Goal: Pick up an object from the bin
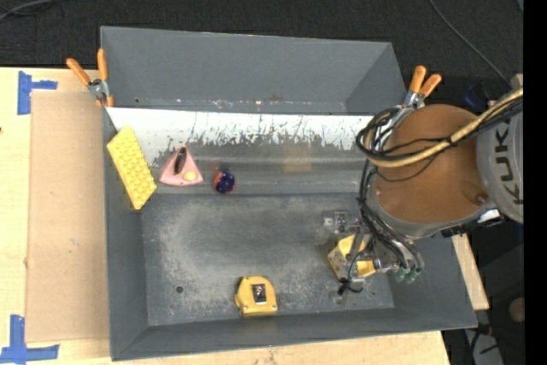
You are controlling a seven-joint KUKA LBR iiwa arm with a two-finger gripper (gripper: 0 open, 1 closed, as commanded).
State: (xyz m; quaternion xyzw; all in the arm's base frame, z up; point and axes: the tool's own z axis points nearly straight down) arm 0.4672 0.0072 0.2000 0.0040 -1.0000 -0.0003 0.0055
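down in the lower right corner of the bin (256, 73), as the camera sees it, sits the gripper (352, 271), low over the floor and close to the right wall. whether it is open or closed i cannot tell: its tip is a tangle of dark metal, wire and shadow. a small yellow thing (344, 252) lies right at that tip, partly covered by it. its shape is hidden, and whether it is gripped or only lies beneath cannot be told either. above the gripper the wrist wears a rounded orange-brown cover (427, 171), with black and yellow cables (385, 141) looped at its upper left side. the arm (504, 167) leads off to the right over the bin's rim.

left of the gripper, near the front wall, a yellow tape measure (256, 295) lies flat, apart from it, with bare scuffed floor between them. the rest lies well away, along the foot of the back wall on the left. there is a small dark blue ball (224, 181), and near it on its left, not touching, a pink triangle (181, 170) with a dark mark on it. at the far left a yellow studded plate (131, 167) is set slantwise by the left wall, just beside the triangle.
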